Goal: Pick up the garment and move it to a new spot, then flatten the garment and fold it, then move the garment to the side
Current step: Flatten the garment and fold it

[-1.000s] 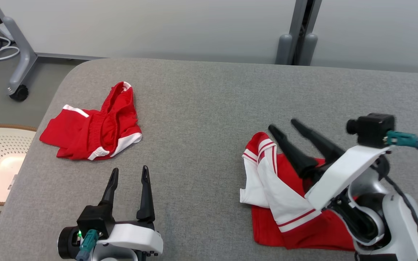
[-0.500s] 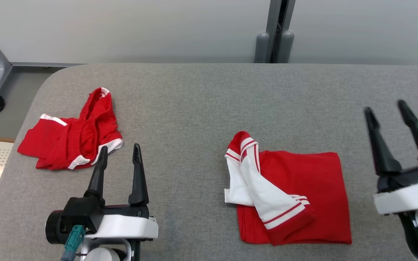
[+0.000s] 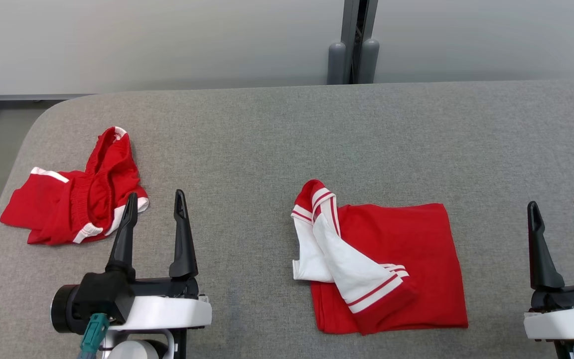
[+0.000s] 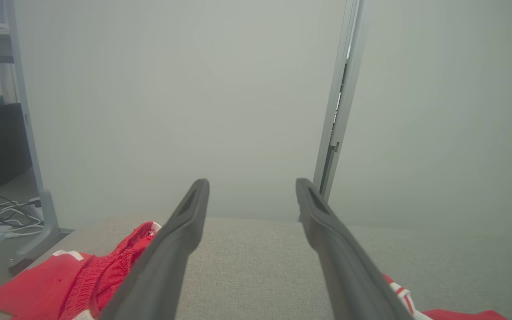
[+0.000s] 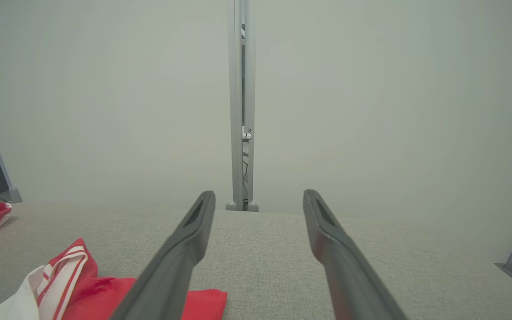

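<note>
Grey fabric desk (image 3: pixel 267 139) carries two red-and-white garments, a folded garment (image 3: pixel 406 259) centre and a crumpled garment (image 3: pixel 68 209) left; left pincer (image 3: pixel 156 194) and right pincer (image 3: pixel 555 202) gape wide, empty.

Both arms at rest: my left gripper (image 3: pixel 156 194), two long, dark, tapered plastic fingers (image 3: pixel 183 239) on a black block, points straight ahead with its jaws spread wide. Just behind the fingers sits a white wrist shell (image 3: pixel 167 311), with a round black camera housing (image 3: pixel 62 315) on the hand's outer side and a teal cable plug (image 3: pixel 93 333) beneath that. My right gripper (image 3: pixel 555 202), the same dark two-fingered build ahead of its own white cuff (image 3: pixel 563 324), points the same way, level with the left hand and well apart from it, jaws equally wide. Seen from the wrists, the left gripper (image 4: pixel 252 182) and the right gripper (image 5: pixel 258 193) each fork upward.
</note>
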Motion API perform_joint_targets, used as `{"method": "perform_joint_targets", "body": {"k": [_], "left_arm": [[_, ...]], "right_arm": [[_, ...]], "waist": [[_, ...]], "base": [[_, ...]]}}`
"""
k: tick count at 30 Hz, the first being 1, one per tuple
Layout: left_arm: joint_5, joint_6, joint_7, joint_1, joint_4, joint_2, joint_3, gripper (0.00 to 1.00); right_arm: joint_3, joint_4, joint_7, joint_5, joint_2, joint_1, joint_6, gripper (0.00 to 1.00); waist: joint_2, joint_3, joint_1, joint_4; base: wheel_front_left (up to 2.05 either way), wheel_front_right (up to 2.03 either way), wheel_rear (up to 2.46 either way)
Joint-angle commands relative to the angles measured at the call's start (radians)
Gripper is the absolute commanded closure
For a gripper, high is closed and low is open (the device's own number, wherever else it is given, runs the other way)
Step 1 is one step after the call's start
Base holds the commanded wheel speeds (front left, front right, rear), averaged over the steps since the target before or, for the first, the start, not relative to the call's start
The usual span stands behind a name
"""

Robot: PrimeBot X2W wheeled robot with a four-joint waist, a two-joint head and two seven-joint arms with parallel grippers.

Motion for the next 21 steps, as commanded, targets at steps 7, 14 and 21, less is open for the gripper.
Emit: {"method": "perform_joint_targets", "body": {"k": [7, 14, 21], "left_arm": [[0.005, 0.0, -0.001, 0.007, 0.004, 0.003, -0.004, 0.0], [0.002, -0.01, -0.001, 0.007, 0.013, 0.003, -0.016, 0.0], [-0.002, -0.018, -0.001, 0.001, 0.028, 0.003, -0.021, 0.0]], "right_arm": [[-0.023, -0.003, -0.006, -0.008, 0.009, 0.009, 0.0, 0.0], [-0.007, 0.013, -0.006, 0.001, 0.009, 0.008, 0.0, 1.0], [0.064, 0.115, -0.006, -0.007, -0.007, 0.023, 0.0, 1.0]], "waist": [[-0.0001, -0.004, 0.0, 0.006], [-0.0001, -0.002, 0.0, 0.014], [-0.0001, 0.016, 0.0, 0.031]], "base": [[0.0, 0.0, 0.0], [0.0, 0.0, 0.0], [0.0, 0.0, 0.0]]}}
